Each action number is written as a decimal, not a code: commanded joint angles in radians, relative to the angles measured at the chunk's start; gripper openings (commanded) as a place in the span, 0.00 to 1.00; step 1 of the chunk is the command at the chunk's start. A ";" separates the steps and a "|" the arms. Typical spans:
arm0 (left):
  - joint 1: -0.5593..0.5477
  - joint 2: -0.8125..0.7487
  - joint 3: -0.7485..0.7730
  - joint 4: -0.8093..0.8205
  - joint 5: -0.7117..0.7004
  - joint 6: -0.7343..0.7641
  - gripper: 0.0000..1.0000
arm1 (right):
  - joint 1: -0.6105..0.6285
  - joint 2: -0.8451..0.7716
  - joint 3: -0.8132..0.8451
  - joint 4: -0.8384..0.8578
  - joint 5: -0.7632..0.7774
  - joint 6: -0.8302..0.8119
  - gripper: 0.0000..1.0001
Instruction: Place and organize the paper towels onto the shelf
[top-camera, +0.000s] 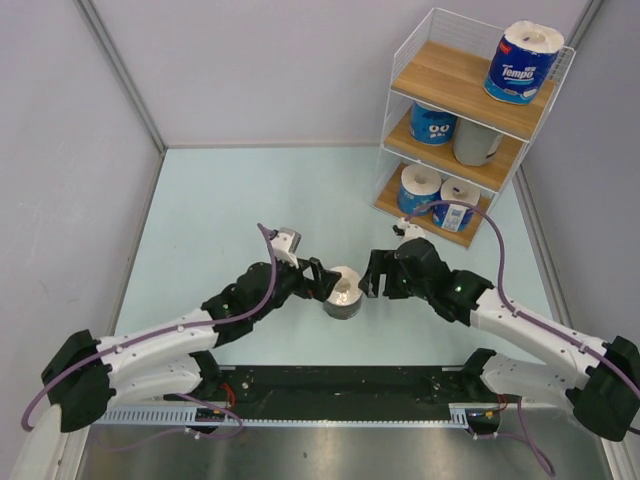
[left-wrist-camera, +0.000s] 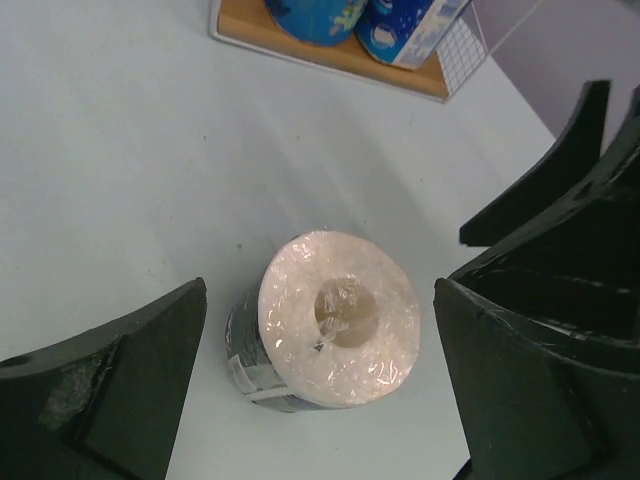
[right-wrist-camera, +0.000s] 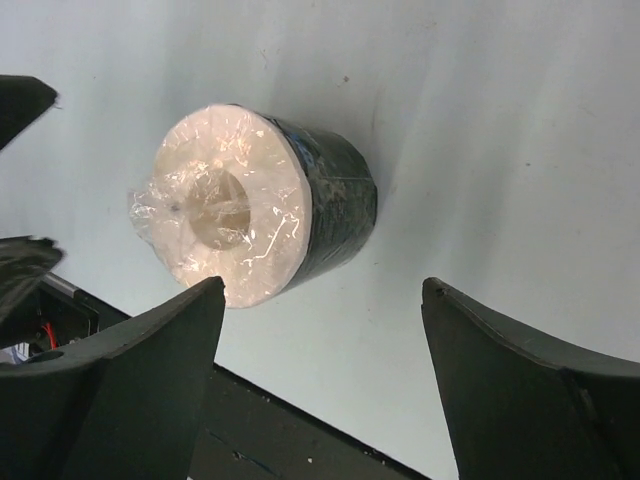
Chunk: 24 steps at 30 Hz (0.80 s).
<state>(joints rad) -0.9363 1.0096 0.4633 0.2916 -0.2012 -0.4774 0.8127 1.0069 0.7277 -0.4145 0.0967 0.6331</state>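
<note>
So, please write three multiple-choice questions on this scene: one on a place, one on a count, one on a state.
1. Where is the black-wrapped roll?
A. On the top board of the shelf
B. On the table, between the left pincer and the right pincer
C. Lifted in the right pincer

2. How many rolls are on the shelf?
A. Three
B. Six
C. Five

3. In what state is the left pincer?
A. Open, clear of the roll
B. Shut on the roll
C. Out of view

Answers
1 B: it rests on the table between the two pincers.
2 C: one on the top board, two in the middle, two at the bottom.
3 A: a gap shows on each side of the roll.
</note>
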 joint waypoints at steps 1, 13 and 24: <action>-0.007 -0.077 -0.009 -0.023 -0.079 0.013 1.00 | 0.022 0.058 0.036 0.124 0.012 0.033 0.84; -0.007 -0.198 -0.067 -0.127 -0.207 0.008 1.00 | 0.077 0.217 0.068 0.197 0.063 0.066 0.84; -0.006 -0.253 -0.086 -0.193 -0.280 0.002 1.00 | 0.080 0.301 0.091 0.212 0.092 0.076 0.78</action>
<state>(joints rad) -0.9367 0.7746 0.3882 0.1162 -0.4355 -0.4713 0.8867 1.2793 0.7712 -0.2356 0.1509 0.6926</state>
